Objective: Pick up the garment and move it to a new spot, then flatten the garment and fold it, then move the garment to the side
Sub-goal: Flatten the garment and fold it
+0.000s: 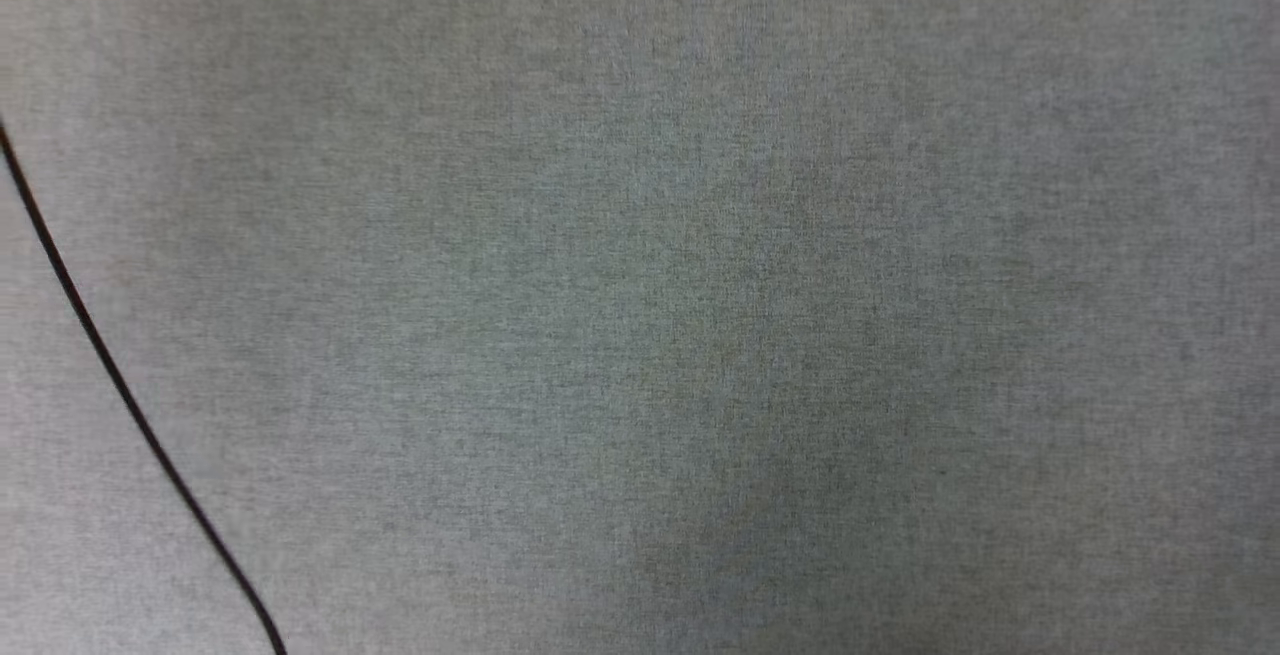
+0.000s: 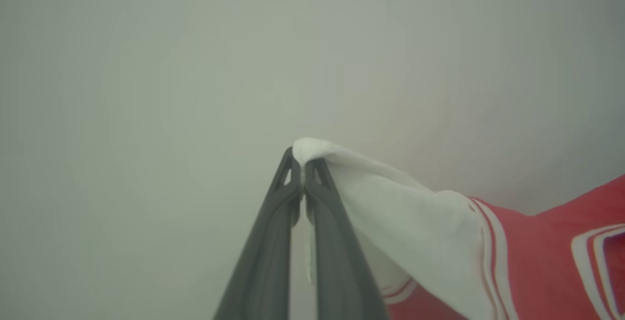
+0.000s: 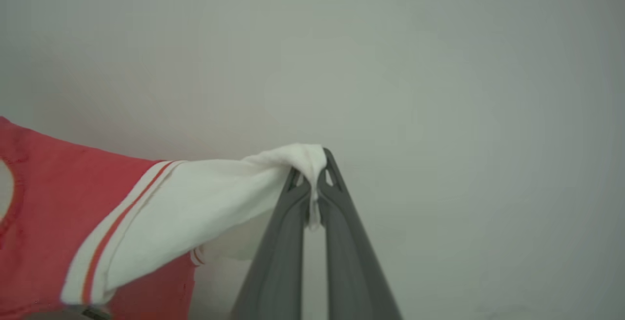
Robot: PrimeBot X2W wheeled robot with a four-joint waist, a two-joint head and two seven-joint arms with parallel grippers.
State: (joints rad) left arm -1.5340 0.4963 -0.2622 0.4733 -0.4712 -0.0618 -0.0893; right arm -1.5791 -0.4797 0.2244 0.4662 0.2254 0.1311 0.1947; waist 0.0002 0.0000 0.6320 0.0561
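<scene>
The garment is a red T-shirt with white sleeves and red-white trim. In the left wrist view my left gripper is shut on the tip of one white sleeve, and the red body with part of a white-edged print trails off to the lower right. In the right wrist view my right gripper is shut on the other white sleeve of the garment, whose red body stretches away to the left. Both sleeves are pulled taut from the fingertips above a pale grey surface.
The head view looks down on a grey cloth-covered table. A thin black cable runs diagonally across its lower left.
</scene>
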